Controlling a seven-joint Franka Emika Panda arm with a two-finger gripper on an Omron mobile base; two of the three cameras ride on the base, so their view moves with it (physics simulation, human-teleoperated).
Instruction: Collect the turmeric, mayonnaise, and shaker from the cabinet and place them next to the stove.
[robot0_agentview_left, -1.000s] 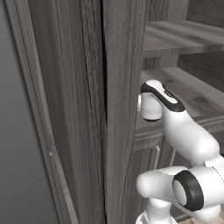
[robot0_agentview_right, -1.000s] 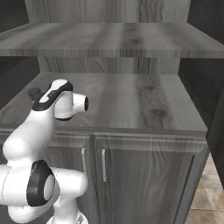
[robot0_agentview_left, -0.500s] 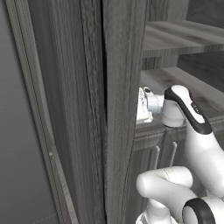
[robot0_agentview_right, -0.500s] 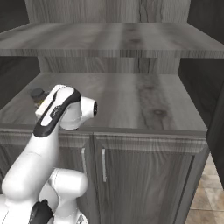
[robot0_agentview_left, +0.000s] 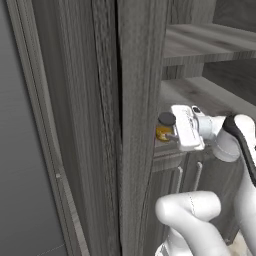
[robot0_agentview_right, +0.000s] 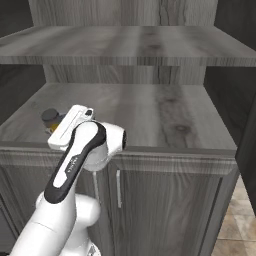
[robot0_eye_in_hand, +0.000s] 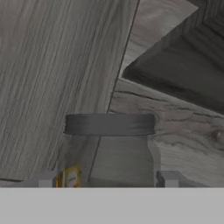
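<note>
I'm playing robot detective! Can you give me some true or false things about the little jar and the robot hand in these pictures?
1. The turmeric has a grey lid. True.
2. The turmeric lies tipped over on its side. False: it is held upright in the gripper.
3. The gripper has a fingertip on each side of the turmeric. True: the hand view shows one tip to each side of the glass.
4. The turmeric sits near the right end of the shelf in the right base view. False: it is over the left end, near the front edge.
5. The cabinet doors below the shelf stand wide open. False: both doors with silver handles are shut.
</note>
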